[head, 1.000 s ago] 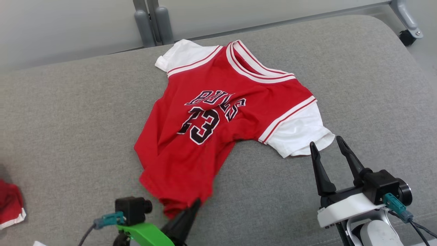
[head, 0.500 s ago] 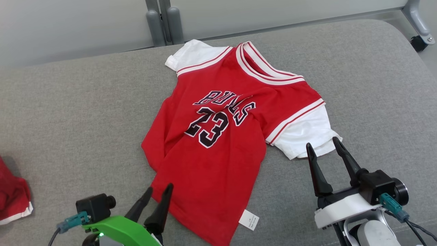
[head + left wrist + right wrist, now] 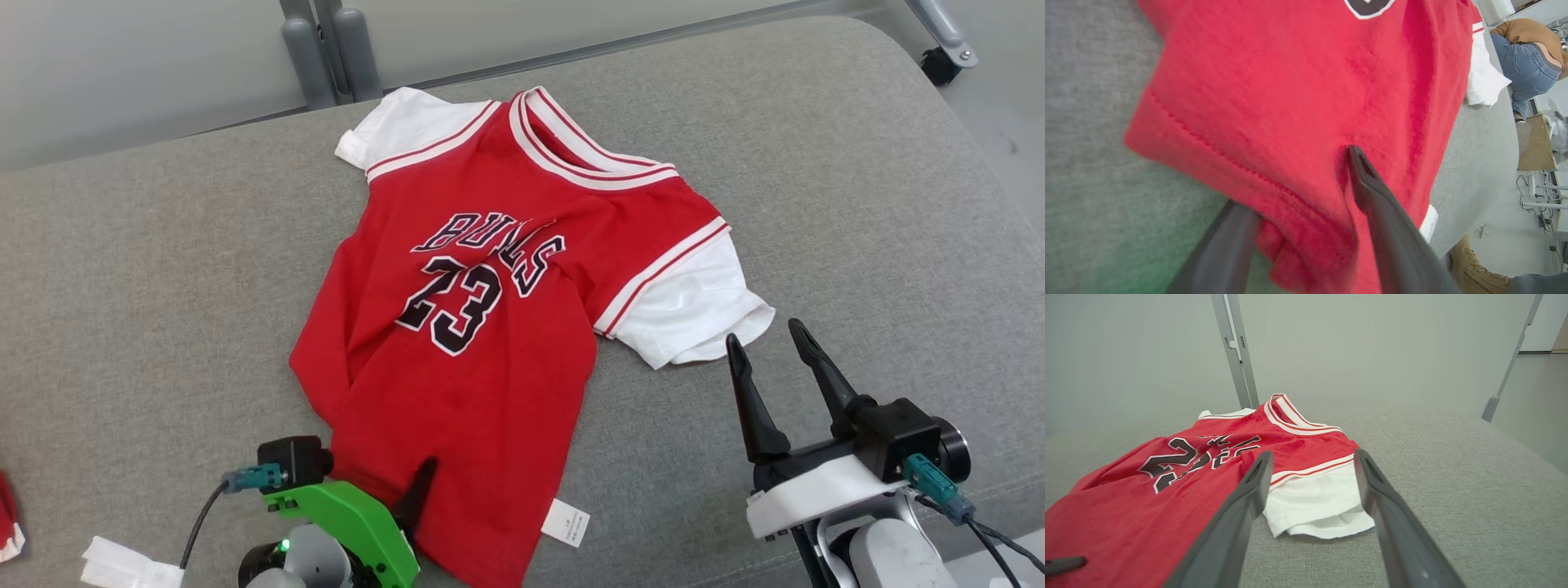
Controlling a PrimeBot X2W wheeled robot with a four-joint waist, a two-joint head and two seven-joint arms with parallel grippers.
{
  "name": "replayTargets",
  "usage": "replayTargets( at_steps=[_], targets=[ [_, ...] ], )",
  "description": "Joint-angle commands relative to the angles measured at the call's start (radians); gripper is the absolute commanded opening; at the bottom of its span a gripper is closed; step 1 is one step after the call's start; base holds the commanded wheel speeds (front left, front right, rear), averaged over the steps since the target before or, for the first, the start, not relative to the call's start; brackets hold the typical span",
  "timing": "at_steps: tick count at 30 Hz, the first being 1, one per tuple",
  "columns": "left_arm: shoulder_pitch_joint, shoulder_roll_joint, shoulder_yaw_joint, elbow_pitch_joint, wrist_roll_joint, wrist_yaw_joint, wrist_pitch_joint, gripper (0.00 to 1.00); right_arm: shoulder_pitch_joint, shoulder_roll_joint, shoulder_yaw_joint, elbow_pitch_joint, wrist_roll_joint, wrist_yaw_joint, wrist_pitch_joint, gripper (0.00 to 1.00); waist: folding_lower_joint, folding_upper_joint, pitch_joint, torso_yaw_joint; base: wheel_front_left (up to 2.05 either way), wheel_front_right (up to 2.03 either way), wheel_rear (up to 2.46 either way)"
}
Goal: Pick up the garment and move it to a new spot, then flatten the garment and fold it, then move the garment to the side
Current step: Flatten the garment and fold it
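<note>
The left gripper (image 3: 1294,176) straddles the Bulls jersey (image 3: 490,327) at its hem, fingers unclenched. The right gripper (image 3: 762,331) gapes empty, white sleeve (image 3: 694,310) just past its fingers. I'd pinch only the hem, drawing it taut.

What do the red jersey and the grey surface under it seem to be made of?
Red jersey with white sleeves: looks like soft knitted fabric, matte and slightly fuzzy; it wrinkles and bunches, with a stitched hem. The fibre cannot be told.
Grey padded surface: seems woven upholstery cloth, matte, with a fine speckled texture and a rounded corner.
</note>
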Motion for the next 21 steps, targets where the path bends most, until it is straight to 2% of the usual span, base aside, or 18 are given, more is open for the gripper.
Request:
replayTargets(
  at_steps=[1,5,12,14,16,17,18,19,21],
  targets=[
    [-0.005,-0.014,0.008,0.056,-0.009,-0.003,-0.016,0.00,-0.008,0.002,-0.004,-0.002,0.000,-0.001,-0.003,1.00,0.0000,0.0000,0.007,-0.013,0.00,0.00,0.00],
    [-0.063,-0.031,0.051,0.123,0.005,-0.023,-0.125,0.00,-0.008,0.002,-0.009,-0.004,-0.002,-0.001,-0.003,1.00,0.0000,0.0000,0.006,-0.017,0.00,0.00,0.00],
    [-0.210,0.033,0.142,0.246,0.050,-0.011,-0.301,0.00,-0.019,0.001,0.006,0.003,-0.004,-0.001,-0.003,1.00,0.0000,0.0000,0.002,-0.004,0.00,0.00,0.00],
    [-0.253,0.062,0.152,0.294,0.066,-0.016,-0.318,0.00,-0.022,-0.002,0.011,0.006,-0.004,-0.001,-0.003,1.00,0.0000,0.0000,-0.001,-0.002,0.00,0.00,0.00],
    [-0.278,0.066,0.154,0.353,0.047,-0.028,-0.288,0.00,-0.024,-0.003,0.016,0.011,-0.004,-0.001,-0.003,1.00,0.0000,0.0000,-0.007,-0.001,0.00,0.00,0.00],
    [-0.289,0.066,0.155,0.382,0.033,-0.042,-0.262,0.04,-0.026,-0.003,0.021,0.016,-0.004,-0.001,-0.003,1.00,0.0000,0.0000,-0.011,-0.003,0.00,0.00,0.00],
    [-0.297,0.072,0.150,0.403,0.031,-0.052,-0.240,0.65,-0.028,-0.004,0.028,0.021,-0.003,-0.001,-0.003,1.00,0.0000,0.0000,-0.015,-0.007,0.00,0.00,0.00],
    [-0.305,0.086,0.146,0.421,0.037,-0.061,-0.231,1.00,-0.032,-0.006,0.034,0.025,-0.003,-0.001,-0.003,1.00,0.0000,0.0000,-0.019,-0.010,0.00,0.00,0.00],
    [-0.296,0.096,0.139,0.433,0.047,-0.076,-0.250,1.00,-0.038,-0.009,0.040,0.025,-0.004,-0.001,-0.003,1.00,0.0000,0.0000,-0.031,-0.015,0.00,0.00,0.00]
  ],
)
